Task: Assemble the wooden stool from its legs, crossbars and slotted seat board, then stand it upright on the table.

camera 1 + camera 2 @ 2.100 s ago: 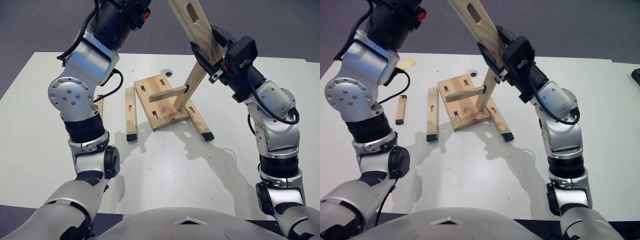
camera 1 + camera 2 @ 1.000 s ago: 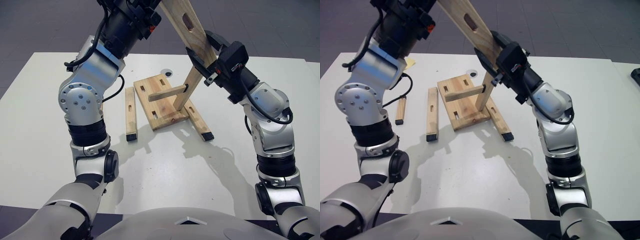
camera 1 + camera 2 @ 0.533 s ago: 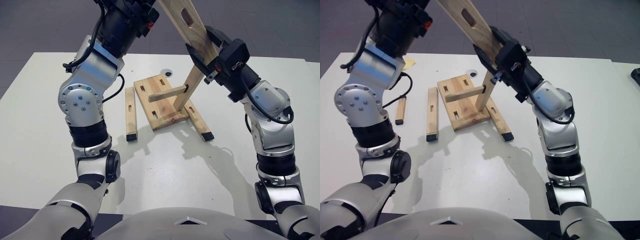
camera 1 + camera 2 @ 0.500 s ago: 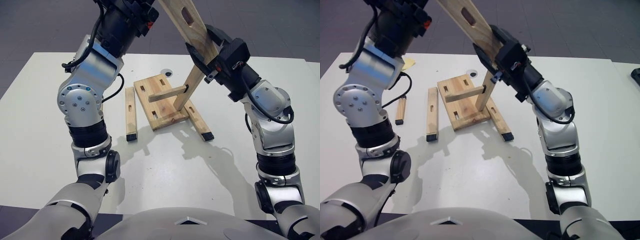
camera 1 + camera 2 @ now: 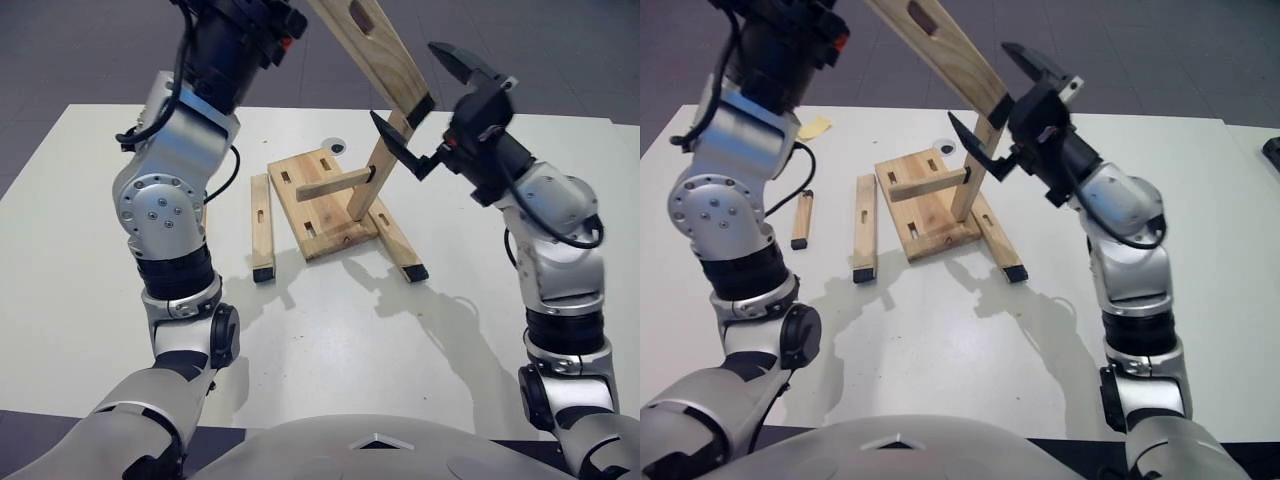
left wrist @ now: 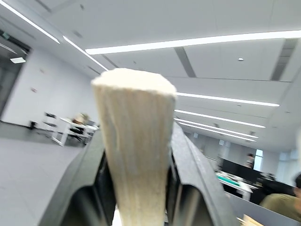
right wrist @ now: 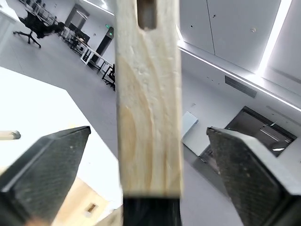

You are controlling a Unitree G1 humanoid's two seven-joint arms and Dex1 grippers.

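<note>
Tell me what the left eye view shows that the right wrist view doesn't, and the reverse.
Left eye view: an upright leg standing on the seat board with a crossbar in its side, one loose leg lying left of the board, and another leg along its right edge. Right wrist view: chairs in the room behind. Both: the raised leg, its black-capped end between the open right gripper fingers with gaps either side, plus part of the seat board and the white table.

Head pair: overhead, angled down at table (image 5: 80, 250). Wrist cameras: tight behind left gripper (image 6: 136, 141), right gripper (image 7: 148, 165); both face raised leg (image 7: 148, 94).
</note>
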